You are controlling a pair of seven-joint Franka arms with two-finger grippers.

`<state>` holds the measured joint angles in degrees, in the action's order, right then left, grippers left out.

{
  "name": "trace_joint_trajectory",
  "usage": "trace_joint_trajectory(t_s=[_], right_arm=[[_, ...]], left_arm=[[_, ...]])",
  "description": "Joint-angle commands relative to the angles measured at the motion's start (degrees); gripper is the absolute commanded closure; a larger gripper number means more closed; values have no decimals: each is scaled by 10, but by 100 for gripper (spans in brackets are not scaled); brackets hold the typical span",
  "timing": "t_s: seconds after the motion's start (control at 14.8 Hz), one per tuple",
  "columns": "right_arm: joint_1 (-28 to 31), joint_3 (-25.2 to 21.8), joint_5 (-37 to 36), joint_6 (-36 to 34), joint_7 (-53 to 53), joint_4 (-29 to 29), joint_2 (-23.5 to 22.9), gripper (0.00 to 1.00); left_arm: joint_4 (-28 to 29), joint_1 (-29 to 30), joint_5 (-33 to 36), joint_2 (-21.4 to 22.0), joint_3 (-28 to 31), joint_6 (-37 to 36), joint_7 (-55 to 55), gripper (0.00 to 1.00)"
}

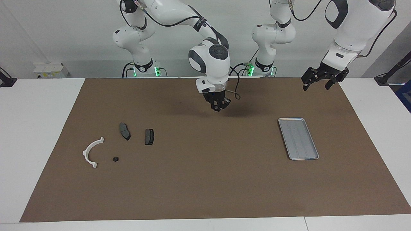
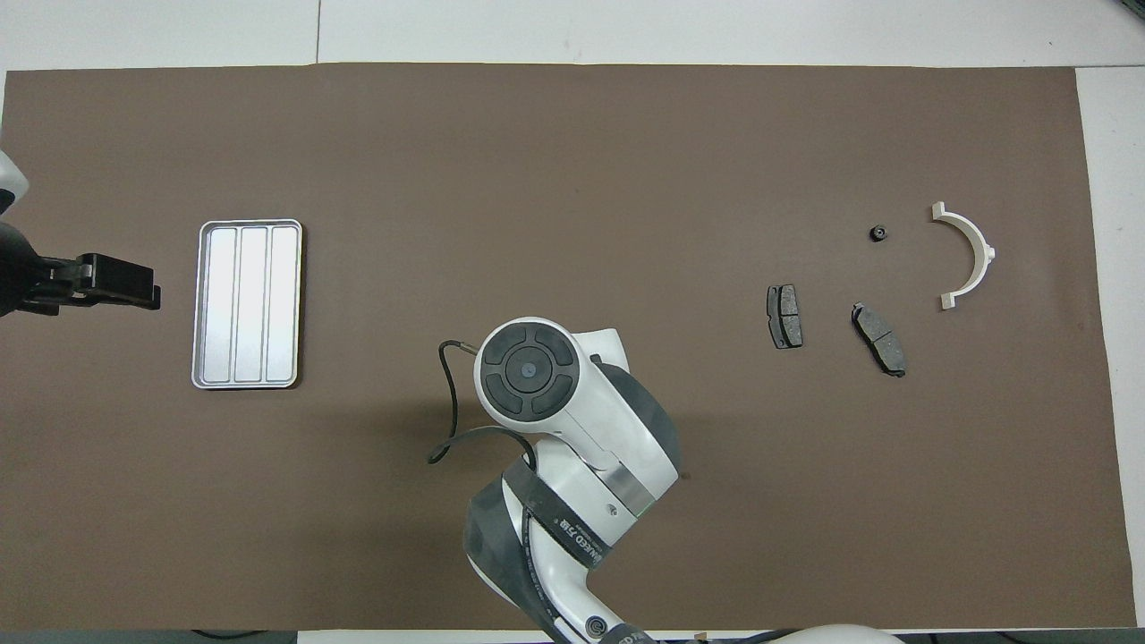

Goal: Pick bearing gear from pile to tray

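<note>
Mat (image 1: 205,176): a brown sheet is spread over the table, so that every part is set off plainly against it.
Right gripper (image 1: 218,107): it is hung over the middle of the mat, between the pile and the tray, pointing down. Whether anything is carried in it cannot be told.
Left gripper (image 1: 322,82): it is held wide apart and empty over the mat's side edge near the tray, and is judged to be waiting.
Tray (image 1: 298,138): it is laid flat toward the left arm's end. Its ribbed floor is bare, ready to receive.
White arc (image 1: 86,151): it is left at the right arm's end.
Brake pads (image 1: 125,131): two are laid flat, nearer to the robots than the arc.
Black round piece (image 1: 115,158): it is tiny, dark and ring-like, taken for a bearing gear, and lies just beside the arc, well apart from the tray.
</note>
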<state>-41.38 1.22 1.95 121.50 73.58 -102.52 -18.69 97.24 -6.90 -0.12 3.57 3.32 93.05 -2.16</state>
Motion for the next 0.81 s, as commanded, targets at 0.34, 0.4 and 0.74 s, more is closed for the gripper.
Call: trace_joint_trajectory(t_s=[0.34, 0.4, 0.74], right_arm=[[-10, -2, -36, 62, 3, -20, -49, 100], [-9, -2, -36, 65, 3, -21, -49, 100], [-5, -2, -46, 90, 3, -22, -72, 100]], left_arm=[[42, 14, -8, 26, -2, 36, -5, 0], [44, 15, -8, 26, -2, 37, -5, 0], [61, 15, -8, 34, -2, 55, -3, 0]])
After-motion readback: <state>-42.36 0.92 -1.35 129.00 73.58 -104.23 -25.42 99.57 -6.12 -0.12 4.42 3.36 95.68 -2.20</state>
